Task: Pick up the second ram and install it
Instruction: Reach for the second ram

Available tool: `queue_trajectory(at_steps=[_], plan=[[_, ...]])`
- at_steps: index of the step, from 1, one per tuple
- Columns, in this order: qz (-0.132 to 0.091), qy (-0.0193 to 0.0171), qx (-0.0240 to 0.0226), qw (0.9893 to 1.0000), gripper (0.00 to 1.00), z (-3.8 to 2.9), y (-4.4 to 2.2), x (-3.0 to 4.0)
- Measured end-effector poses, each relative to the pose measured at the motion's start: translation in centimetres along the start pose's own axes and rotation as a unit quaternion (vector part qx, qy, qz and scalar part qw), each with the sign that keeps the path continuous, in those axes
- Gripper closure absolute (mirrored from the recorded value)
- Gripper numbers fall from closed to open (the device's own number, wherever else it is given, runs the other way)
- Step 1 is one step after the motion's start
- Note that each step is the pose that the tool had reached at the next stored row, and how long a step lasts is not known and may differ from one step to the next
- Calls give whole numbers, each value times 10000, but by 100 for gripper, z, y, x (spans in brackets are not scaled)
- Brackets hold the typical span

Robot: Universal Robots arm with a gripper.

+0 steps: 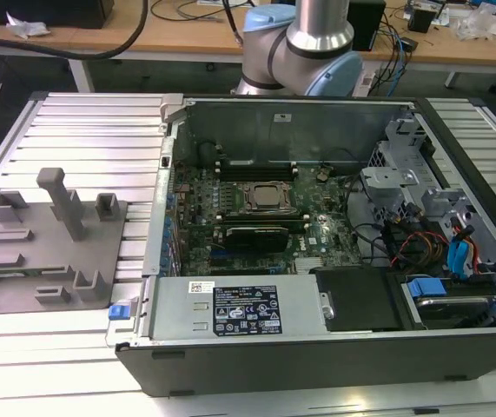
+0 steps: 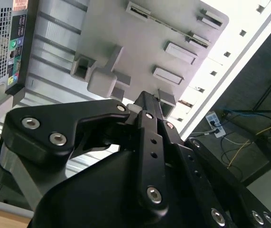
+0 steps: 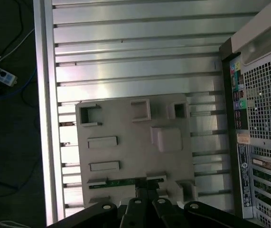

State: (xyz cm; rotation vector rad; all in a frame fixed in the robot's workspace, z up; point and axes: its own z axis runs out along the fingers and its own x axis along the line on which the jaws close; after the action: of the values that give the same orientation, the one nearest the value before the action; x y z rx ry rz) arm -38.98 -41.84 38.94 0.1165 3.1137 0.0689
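Both halves of my claw [image 3: 147,192] are pressed together, and nothing is between them. My claw hangs over the gray tray [image 3: 126,156]. The second ram [image 3: 121,182], a thin green stick, lies in a slot at the tray's edge, close to my claw in the first wrist view. The tray sits on the ribbed metal table [image 3: 126,47], beside the open computer case [image 1: 317,347].

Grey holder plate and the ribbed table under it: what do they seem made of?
The holder plate looks like matte grey plastic: dull, uniform, no glare. The table is probably bare aluminium: bright sheen along its ribs.
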Motion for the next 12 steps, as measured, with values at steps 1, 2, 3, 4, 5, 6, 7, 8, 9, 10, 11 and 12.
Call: queue_trajectory(at_steps=[1,2,3,4,5,6,7,8,9,10,11,12], plan=[[0,0,0,10000,89,0,-12,0],[0,0,0,10000,89,0,-26,0],[0,0,0,10000,89,0,-59,-2],[0,0,0,10000,89,0,-89,-3],[0,0,0,10000,89,0,-118,-5],[0,0,0,10000,89,-1,-156,-7],[0,0,0,10000,89,-2,-180,-9],[0,0,0,10000,89,-2,-199,-11],[0,0,0,10000,89,-3,-229,-13],[0,0,0,10000,89,-4,-243,-13],[1,0,0,10000,89,-4,-242,-13],[0,0,0,10000,89,-4,-243,-14]])
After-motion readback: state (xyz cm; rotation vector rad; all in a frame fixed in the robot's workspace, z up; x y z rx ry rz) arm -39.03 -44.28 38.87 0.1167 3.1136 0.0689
